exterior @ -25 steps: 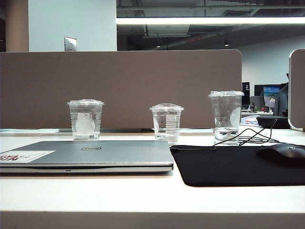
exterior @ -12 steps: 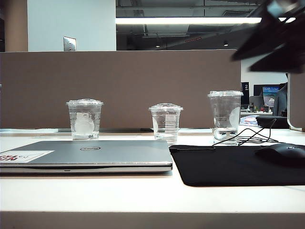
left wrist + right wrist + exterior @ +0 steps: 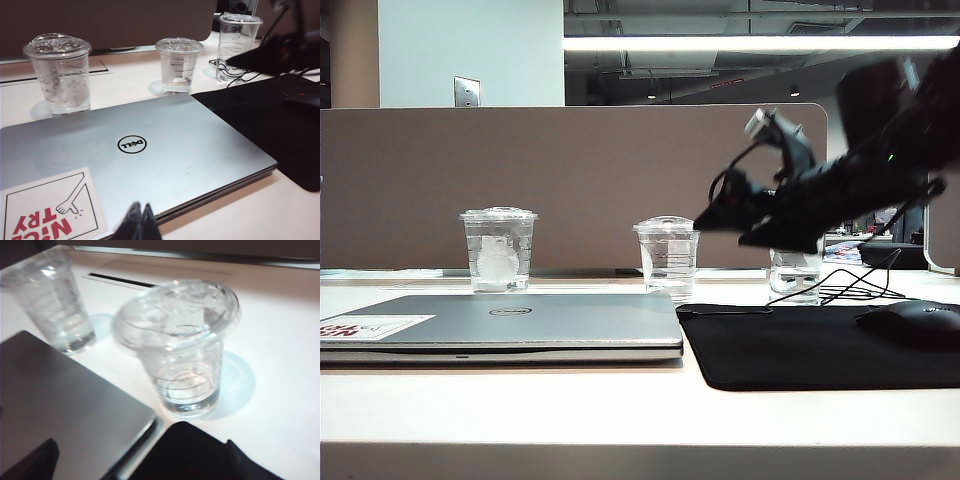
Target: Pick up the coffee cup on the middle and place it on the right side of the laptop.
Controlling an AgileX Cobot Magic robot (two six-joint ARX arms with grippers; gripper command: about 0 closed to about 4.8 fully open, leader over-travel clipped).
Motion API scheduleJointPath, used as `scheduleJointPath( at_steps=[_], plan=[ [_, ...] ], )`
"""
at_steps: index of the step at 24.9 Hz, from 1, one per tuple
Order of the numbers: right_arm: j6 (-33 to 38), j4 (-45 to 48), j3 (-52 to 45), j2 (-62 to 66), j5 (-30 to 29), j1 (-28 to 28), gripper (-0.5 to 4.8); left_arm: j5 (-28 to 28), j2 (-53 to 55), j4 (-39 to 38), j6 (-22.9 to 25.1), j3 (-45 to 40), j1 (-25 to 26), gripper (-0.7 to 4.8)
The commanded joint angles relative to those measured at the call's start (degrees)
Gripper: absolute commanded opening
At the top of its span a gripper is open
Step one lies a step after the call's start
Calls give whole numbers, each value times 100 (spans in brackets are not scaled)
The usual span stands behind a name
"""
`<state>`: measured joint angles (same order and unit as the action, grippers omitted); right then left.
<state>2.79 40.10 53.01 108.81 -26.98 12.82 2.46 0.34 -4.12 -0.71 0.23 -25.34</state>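
Coffee cup point(image 3: 669, 256) upright on bench point(image 3: 620, 410) behind closed laptop's point(image 3: 510, 325) right corner; right claw point(image 3: 745, 222) hovering beside it, jaws spread, empty; left claw point(image 3: 140, 222) pinched together over laptop, empty.

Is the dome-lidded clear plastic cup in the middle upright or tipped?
Upright: the dome-lidded clear plastic cup stands on its base, lid on top, with the right gripper beside it.
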Motion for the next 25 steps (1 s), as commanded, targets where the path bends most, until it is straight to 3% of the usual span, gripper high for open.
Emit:
scheduleJointPath(
  at_steps=[1,10,25],
  plan=[
    [-304,420,295,431,4,92,479,13,2,28,24,17,-2,-5],
    [-479,520,1099,1368,310,216,479,15,-9,11,24,17,-4,-5],
    [-470,341,2234,2184,245,302,479,15,-26,-13,24,17,-4,-5]
  ],
)
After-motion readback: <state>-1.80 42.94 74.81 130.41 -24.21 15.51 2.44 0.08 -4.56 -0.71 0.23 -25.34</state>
